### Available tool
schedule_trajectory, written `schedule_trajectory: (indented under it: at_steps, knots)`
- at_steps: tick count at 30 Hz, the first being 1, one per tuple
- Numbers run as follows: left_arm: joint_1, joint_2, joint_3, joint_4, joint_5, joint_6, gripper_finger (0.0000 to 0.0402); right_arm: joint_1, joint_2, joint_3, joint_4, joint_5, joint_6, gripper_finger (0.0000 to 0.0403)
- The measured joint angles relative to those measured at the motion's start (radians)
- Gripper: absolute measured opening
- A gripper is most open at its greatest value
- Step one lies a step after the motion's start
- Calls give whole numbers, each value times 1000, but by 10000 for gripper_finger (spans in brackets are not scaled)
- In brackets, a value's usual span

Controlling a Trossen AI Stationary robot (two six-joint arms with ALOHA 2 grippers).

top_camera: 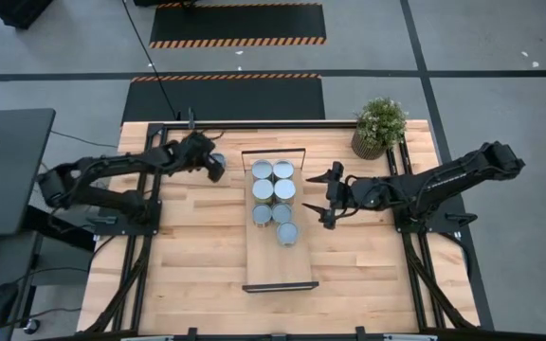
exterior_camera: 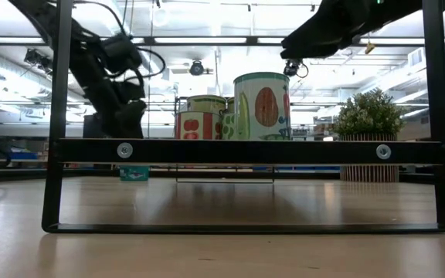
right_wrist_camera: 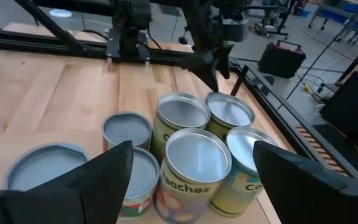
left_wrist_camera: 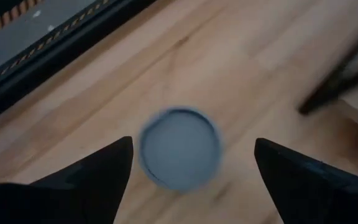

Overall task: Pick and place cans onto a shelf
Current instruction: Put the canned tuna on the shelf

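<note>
Several cans (top_camera: pixel 273 194) with silvery-blue tops stand upright in a cluster on the far half of the light-wood shelf (top_camera: pixel 278 265). In the low view they (exterior_camera: pixel 261 106) rise above the shelf's black frame bar (exterior_camera: pixel 253 150). One more can (left_wrist_camera: pixel 180 148) stands on the tabletop left of the shelf. My left gripper (top_camera: pixel 214 163) hovers open above it, one finger on either side of its top with a gap at each. My right gripper (top_camera: pixel 318 196) is open just right of the shelf's cans (right_wrist_camera: pixel 194 158), pointing at them and touching none.
A potted green plant (top_camera: pixel 379 126) stands at the table's far right corner, behind my right arm. The near half of the shelf is bare wood. Bare tabletop (top_camera: pixel 197 265) lies left and right of the shelf toward the near edge.
</note>
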Motion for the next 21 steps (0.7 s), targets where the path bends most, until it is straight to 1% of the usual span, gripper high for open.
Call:
schedule_trajectory:
  at_steps: [4, 11, 13, 17, 21]
  knots:
    - [46, 99, 64, -7, 4, -1, 344, -5, 0, -23, 47, -2, -2, 335]
    - [90, 275, 197, -89, 107, -1, 344, -4, 0, -98, 144, -4, 21, 334]
    - [94, 315, 229, -128, 114, 7, 344, -4, 0, -125, 174, -5, 23, 334]
    - [93, 372, 276, -187, 114, 28, 344, -4, 1, -132, 184, -7, 32, 334]
    - [90, 408, 292, -237, 131, 52, 344, -4, 1, -132, 192, -29, 34, 334]
